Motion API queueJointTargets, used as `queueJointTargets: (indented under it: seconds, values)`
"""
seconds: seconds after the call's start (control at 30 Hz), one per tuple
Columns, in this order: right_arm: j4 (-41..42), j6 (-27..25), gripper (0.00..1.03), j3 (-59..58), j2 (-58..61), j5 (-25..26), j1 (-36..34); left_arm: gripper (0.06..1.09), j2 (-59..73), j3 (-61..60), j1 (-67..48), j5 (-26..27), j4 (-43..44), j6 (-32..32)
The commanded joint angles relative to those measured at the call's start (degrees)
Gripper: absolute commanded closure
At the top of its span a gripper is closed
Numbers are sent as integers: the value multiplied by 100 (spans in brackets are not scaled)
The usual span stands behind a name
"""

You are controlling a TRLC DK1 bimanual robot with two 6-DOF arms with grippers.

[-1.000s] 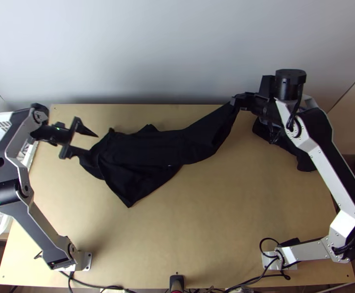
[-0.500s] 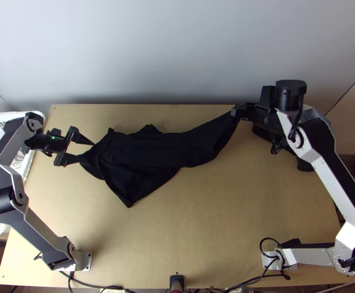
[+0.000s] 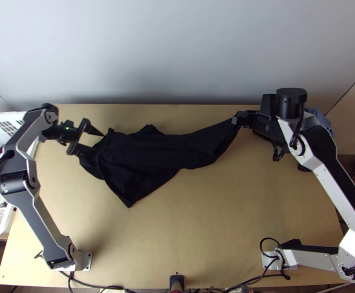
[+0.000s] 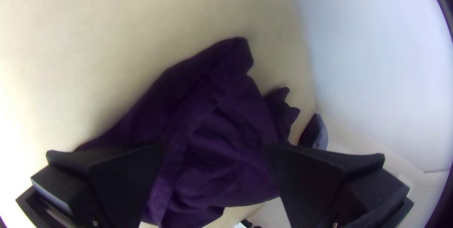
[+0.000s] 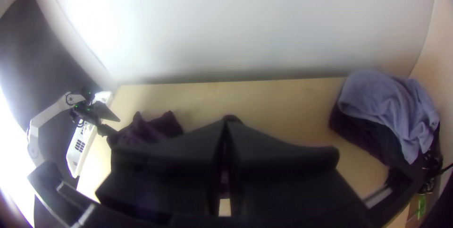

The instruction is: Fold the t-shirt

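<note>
T-shirt [image 3: 148, 149] bunched on worktop [image 3: 211, 210], 1 end drawn out to R gripper [image 3: 236, 120], jaws pinched on it. L gripper [image 3: 98, 143] at opp. end, jaws wide. Prob. light, soft, limp, sags w/ 1 grip; I'd pinch opp. end's outer edge, not mid-folds.

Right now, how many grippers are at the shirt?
2: the left gripper, open at the left end of the shirt; the right gripper, shut on its right end.

Looks like a robotics lab or workshop, with two jointed arms [image 3: 332, 178] mounted on a wooden bench [image 3: 201, 234] and cables [image 3: 248, 282] trailing along its near edge.
</note>
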Motion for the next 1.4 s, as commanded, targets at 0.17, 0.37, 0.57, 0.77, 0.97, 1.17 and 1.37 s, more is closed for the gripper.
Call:
queueJointTargets:
  seconds: [0.17,0.37,0.57,0.77,0.97,1.17,1.37]
  values:
    - [-46,-50,100,-240,-132,-13,-63,10,741,745,-400,-118,575,-730]
    - [-81,-50,100,-179,-141,-22,-81,10,759,780,-531,-470,848,-757]
    - [-99,-77,100,-249,-150,-30,-81,10,777,763,-663,-391,804,-827]
    - [-99,-59,100,-214,-141,-57,-81,10,575,640,-681,-725,839,-713]
    - [-99,-59,100,-223,-150,-74,-81,10,328,464,-558,-1041,1015,-581]
    - [-55,-59,100,-205,-115,-74,-72,11,-419,-802,-830,-1252,2052,-511]
    - [-55,-68,100,-196,-97,-83,-63,11,-463,-1048,-971,-1243,2280,-546]
